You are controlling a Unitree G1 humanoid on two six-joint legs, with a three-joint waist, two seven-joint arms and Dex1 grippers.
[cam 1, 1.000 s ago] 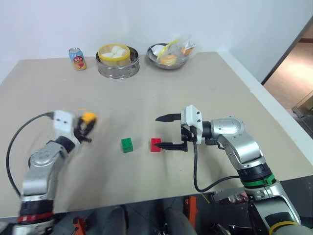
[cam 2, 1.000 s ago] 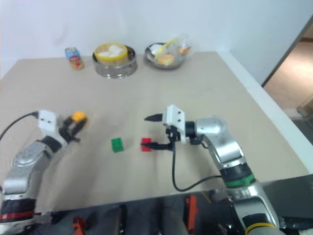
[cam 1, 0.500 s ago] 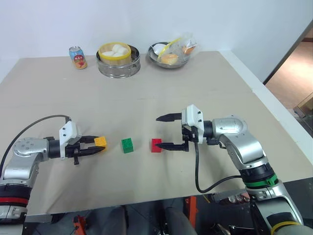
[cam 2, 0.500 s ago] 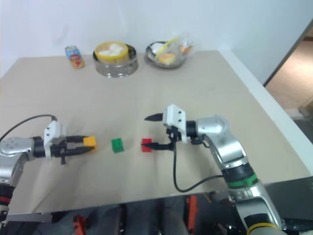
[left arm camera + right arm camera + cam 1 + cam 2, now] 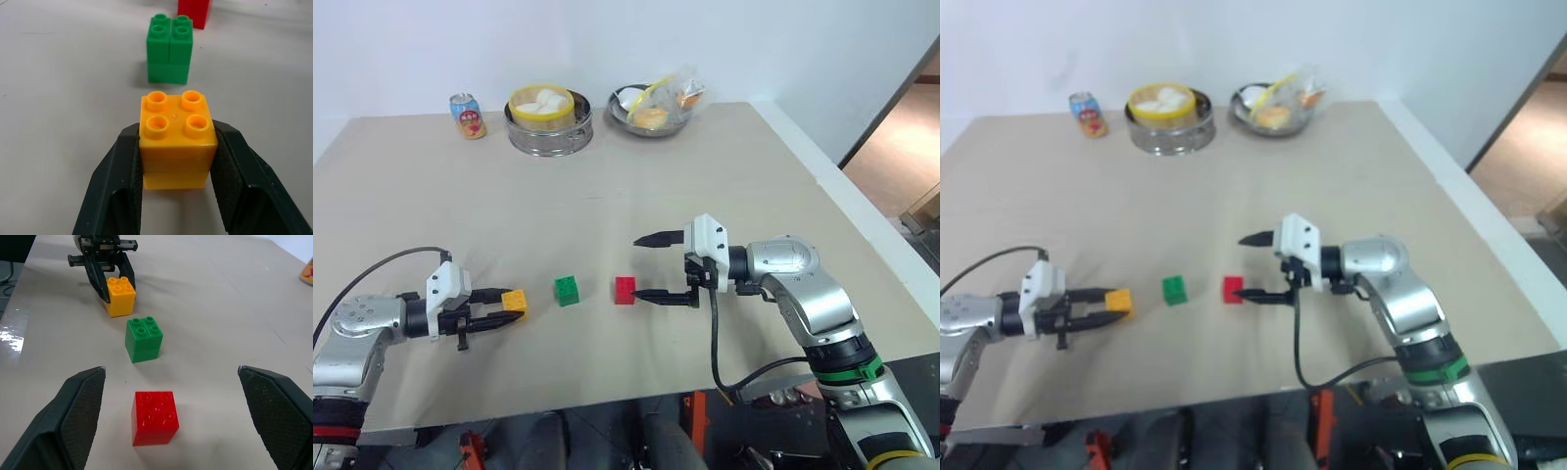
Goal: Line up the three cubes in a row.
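Orange cube being set into line beside the green one

Near the counter's front edge, the left end effector (image 5: 497, 311) is gripping the orange cube (image 5: 515, 301) between closed fingers, low over or on the counter (image 5: 724, 186), just left of the green cube (image 5: 568, 290); the red cube (image 5: 625, 289) is sitting beyond that, all three roughly in a row towards the right. The right end effector (image 5: 661, 266) is hovering wide open around the red cube's right side, holding nothing. The risk, as I judge it: releasing the orange cube slightly skewed or dragging it on withdrawal would be breaking the line, and the right fingers could be nudging the red cube. At the far edge a can (image 5: 467, 117), steamer (image 5: 549, 119) and bowl (image 5: 651, 110) are standing.
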